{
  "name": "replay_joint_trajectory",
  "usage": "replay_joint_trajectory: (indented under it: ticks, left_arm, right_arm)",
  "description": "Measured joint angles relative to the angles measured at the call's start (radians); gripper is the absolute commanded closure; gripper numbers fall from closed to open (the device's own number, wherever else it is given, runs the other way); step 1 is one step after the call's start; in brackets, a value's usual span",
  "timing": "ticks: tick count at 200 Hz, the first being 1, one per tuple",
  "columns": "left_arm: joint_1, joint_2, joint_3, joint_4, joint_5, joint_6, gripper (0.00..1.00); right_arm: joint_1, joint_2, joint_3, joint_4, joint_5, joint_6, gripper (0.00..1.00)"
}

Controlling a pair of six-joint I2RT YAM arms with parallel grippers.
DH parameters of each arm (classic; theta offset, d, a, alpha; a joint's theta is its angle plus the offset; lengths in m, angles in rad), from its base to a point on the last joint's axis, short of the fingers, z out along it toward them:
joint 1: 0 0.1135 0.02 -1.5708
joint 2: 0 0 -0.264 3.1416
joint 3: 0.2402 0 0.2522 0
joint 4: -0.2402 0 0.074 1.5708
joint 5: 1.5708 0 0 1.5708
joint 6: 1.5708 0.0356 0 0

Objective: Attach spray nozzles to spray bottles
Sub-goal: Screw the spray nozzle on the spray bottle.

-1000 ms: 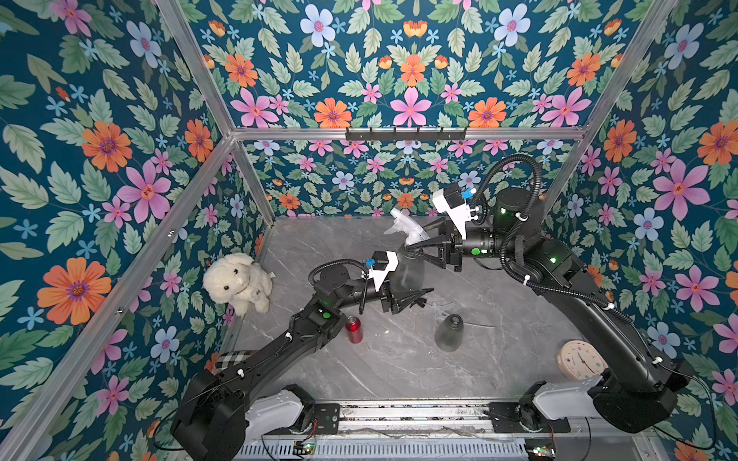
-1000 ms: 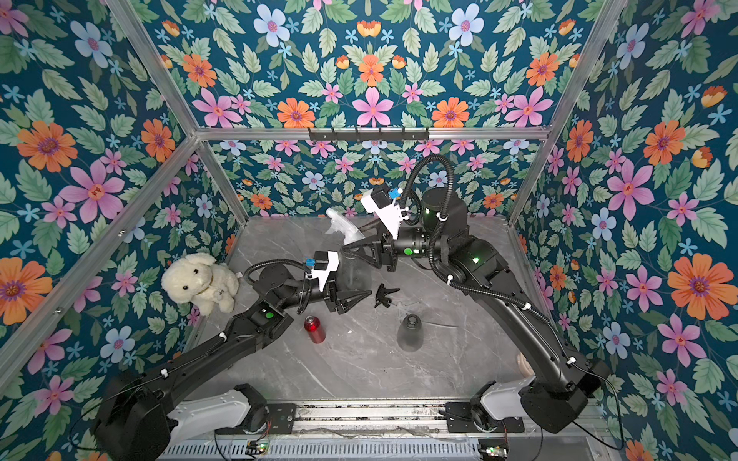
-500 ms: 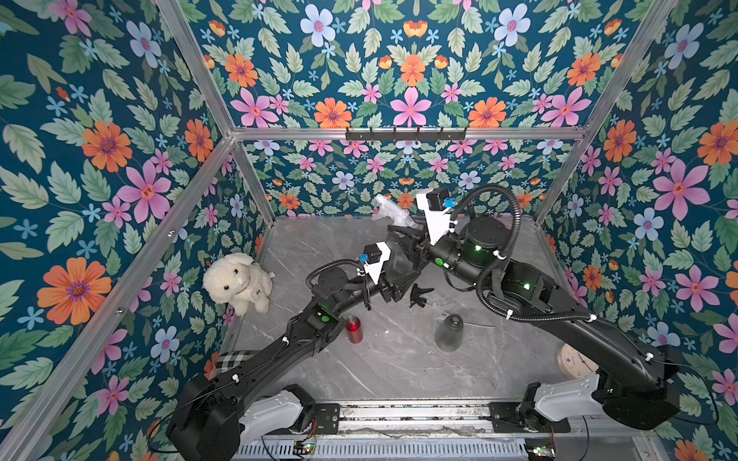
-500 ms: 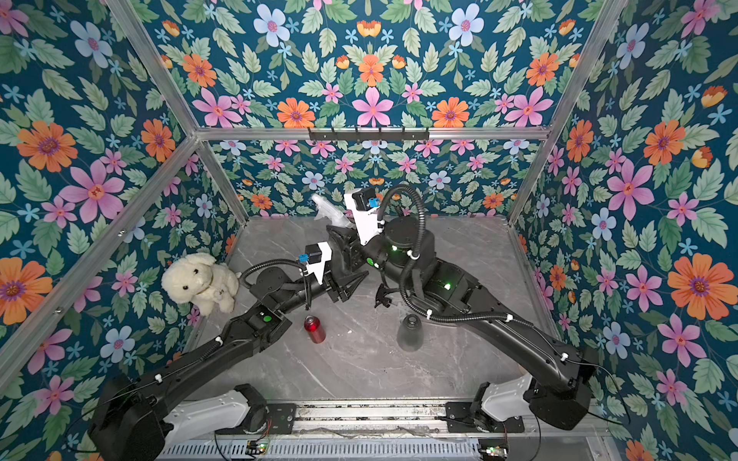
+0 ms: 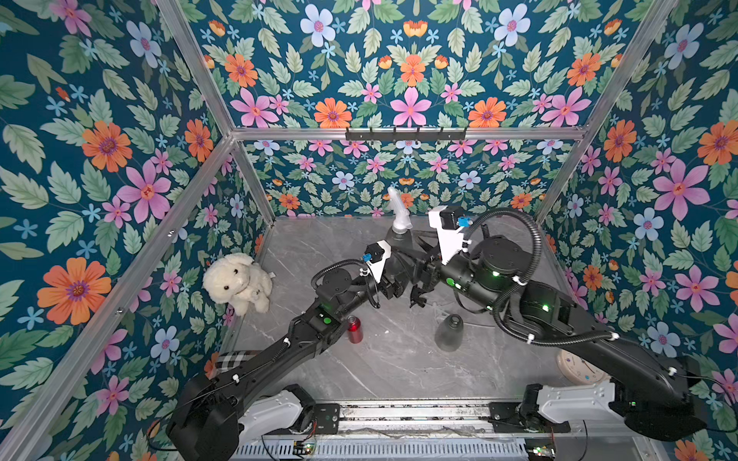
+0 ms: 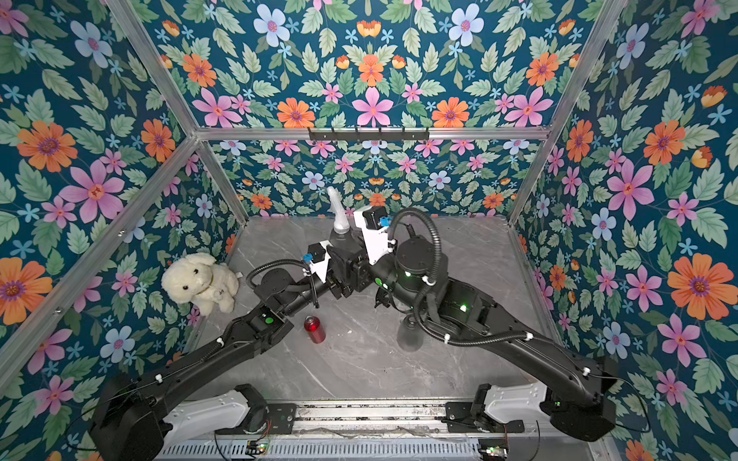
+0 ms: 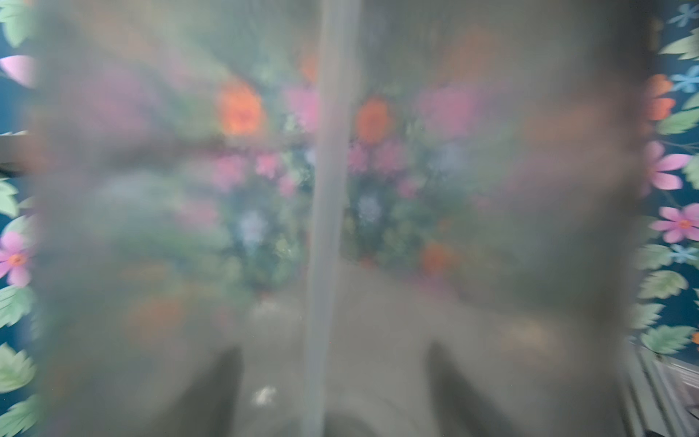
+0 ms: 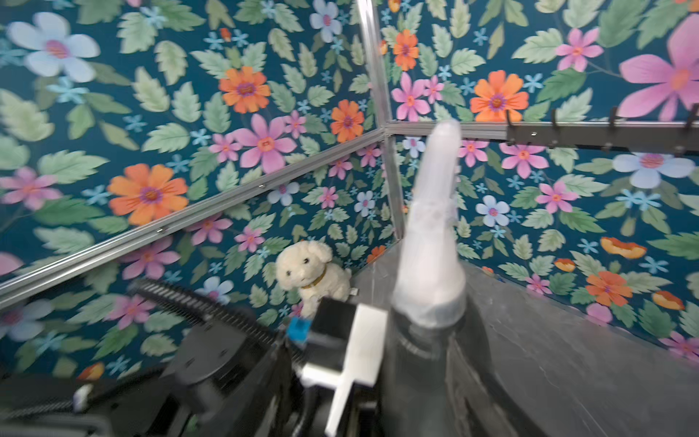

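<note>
Jaws of the left gripper [image 5: 395,265] are clamped on the body of a grey bottle [image 5: 401,243], just above the middle of both top views. In the left wrist view this bottle [image 7: 491,227] fills the frame as a smoky blur, with a thin dip tube [image 7: 325,189] running straight down its centre. Jaws of the right gripper [image 5: 424,255] stand apart beside the bottle's shoulder, off the whitish nozzle [image 5: 397,209]. Whether they touch the bottle I cannot tell.

Nearest, at the lower right of a top view, a round clock [image 5: 579,365] lies on the grey marble table [image 5: 391,371], partly under the right arm. Farther in, a red bottle [image 5: 354,329] stands upright and uncapped just beside the left arm. A second grey bottle [image 5: 449,333] stands upright and uncapped to its right, well apart from it. Beyond these a black nozzle [image 5: 417,293] lies on the table under the two wrists. A cream plush dog [image 5: 235,281] sits at the left wall.

Farther still, the whitish nozzle sits on the neck of the held bottle and points up towards the back wall; in the right wrist view it [image 8: 435,227] rises through the middle of the frame. A black hook rack [image 5: 405,133] hangs on the back rail.
</note>
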Motion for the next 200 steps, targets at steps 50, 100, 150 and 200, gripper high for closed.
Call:
replay_joint_trajectory:
  ticks: [50,100,150,200]
  left_arm:
    - [0.050,0.003,-0.011,0.036,0.188,-0.037,1.00]
    - [0.088,0.039,-0.008,0.105,0.453,-0.130,1.00]
    - [0.093,0.044,-0.005,0.138,0.586,-0.169,1.00]
    - [0.093,0.051,0.002,0.148,0.656,-0.188,1.00]
  right_arm:
    - [-0.440,-0.067,-0.021,-0.024,-0.590,0.042,0.49]
    - [-0.496,0.050,0.069,-0.062,-1.017,0.001,0.56]
    - [-0.498,0.114,0.133,-0.092,-1.104,-0.034,0.56]
    - [-0.499,0.146,0.167,-0.114,-1.111,-0.054,0.47]
